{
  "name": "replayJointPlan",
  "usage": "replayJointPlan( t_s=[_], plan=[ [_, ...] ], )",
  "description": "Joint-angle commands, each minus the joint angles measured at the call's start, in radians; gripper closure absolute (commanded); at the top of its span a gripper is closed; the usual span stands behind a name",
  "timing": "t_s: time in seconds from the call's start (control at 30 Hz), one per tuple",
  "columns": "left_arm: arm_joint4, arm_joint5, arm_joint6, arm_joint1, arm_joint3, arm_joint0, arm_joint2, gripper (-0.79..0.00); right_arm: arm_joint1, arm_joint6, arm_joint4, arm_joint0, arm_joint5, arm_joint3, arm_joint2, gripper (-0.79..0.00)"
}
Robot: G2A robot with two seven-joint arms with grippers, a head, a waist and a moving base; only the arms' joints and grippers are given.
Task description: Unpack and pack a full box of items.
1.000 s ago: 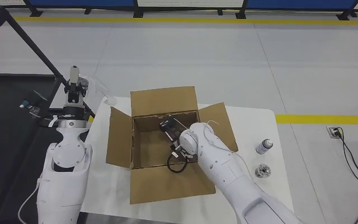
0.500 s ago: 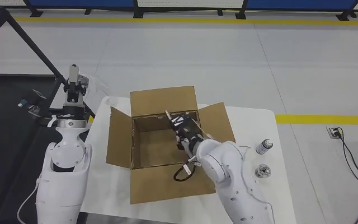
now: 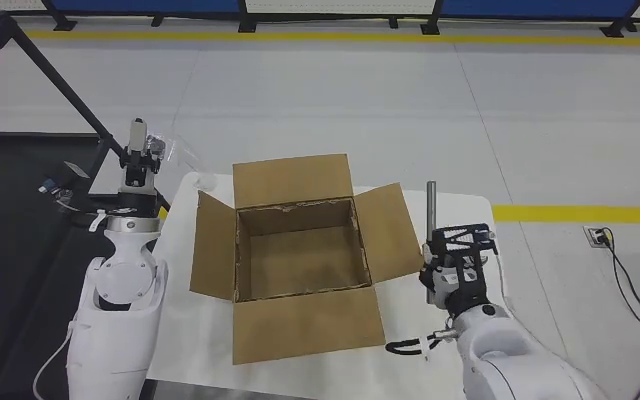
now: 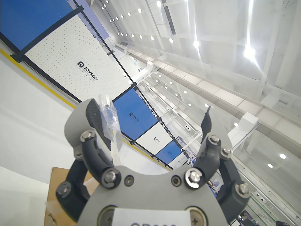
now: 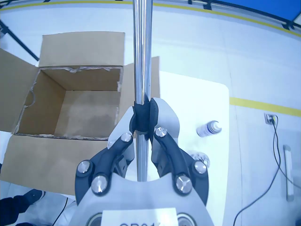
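Observation:
The brown cardboard box [image 3: 296, 262] [image 5: 70, 99] stands open on the white table [image 3: 462, 206], its flaps spread and its inside bare. To the right of the box, my right gripper [image 3: 436, 248] [image 5: 143, 116] is shut on a shiny metal rod [image 3: 431, 208] [image 5: 141, 48] and holds it upright above the table. My left gripper [image 3: 140, 152] [image 4: 150, 123] is raised beyond the table's far left corner. It is open, and a clear plastic packet [image 4: 110, 123] [image 3: 176, 150] clings to one finger.
A spray can [image 5: 209, 128] stands on the table's right part, with a round shiny item [image 5: 200, 158] near it. A cable [image 5: 275, 142] runs from a floor outlet right of the table. A black frame [image 3: 60, 90] stands at the left.
My right gripper rose out of the box with the metal rod and swung right over the table. The box now shows a bare bottom. The left arm barely shifted.

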Motion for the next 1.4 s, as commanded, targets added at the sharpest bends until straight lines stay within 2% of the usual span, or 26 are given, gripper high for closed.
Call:
replayJointPlan(
  t_s=[0.0,0.1,0.2,0.63,0.93,1.03,1.07,1.3,1.37],
  plan=[
    [-0.003,-0.003,-0.003,-0.001,-0.002,0.001,0.005,-0.785,0.002,0.006,0.017,-0.035,0.017,0.002,0.041,0.000],
    [-0.005,-0.006,-0.006,-0.002,-0.003,0.001,0.013,-0.785,0.006,0.047,0.045,-0.074,0.025,0.033,0.100,0.000],
    [-0.004,-0.010,-0.007,-0.002,-0.006,0.002,0.017,-0.785,0.009,0.087,0.024,-0.066,0.055,0.121,0.146,0.000],
    [0.015,-0.003,0.004,-0.003,-0.051,0.030,0.014,-0.785,0.023,0.134,0.090,0.126,0.024,0.597,0.193,0.000],
    [0.026,0.010,0.014,-0.002,-0.080,0.052,0.005,-0.785,0.035,0.107,0.138,0.212,0.015,0.793,0.234,-0.006],
    [0.029,0.011,0.017,-0.003,-0.083,0.055,0.004,-0.785,0.039,0.101,0.147,0.227,0.015,0.829,0.238,-0.222],
    [0.030,0.011,0.017,-0.003,-0.084,0.055,0.005,-0.785,0.040,0.099,0.152,0.231,0.014,0.836,0.238,-0.271],
    [0.033,0.016,0.015,-0.003,-0.083,0.054,0.006,-0.785,0.048,0.076,0.173,0.238,0.020,0.847,0.245,-0.388],
    [0.035,0.017,0.013,-0.003,-0.083,0.052,0.007,-0.785,0.050,0.058,0.194,0.230,0.023,0.811,0.249,-0.511]
  ],
)
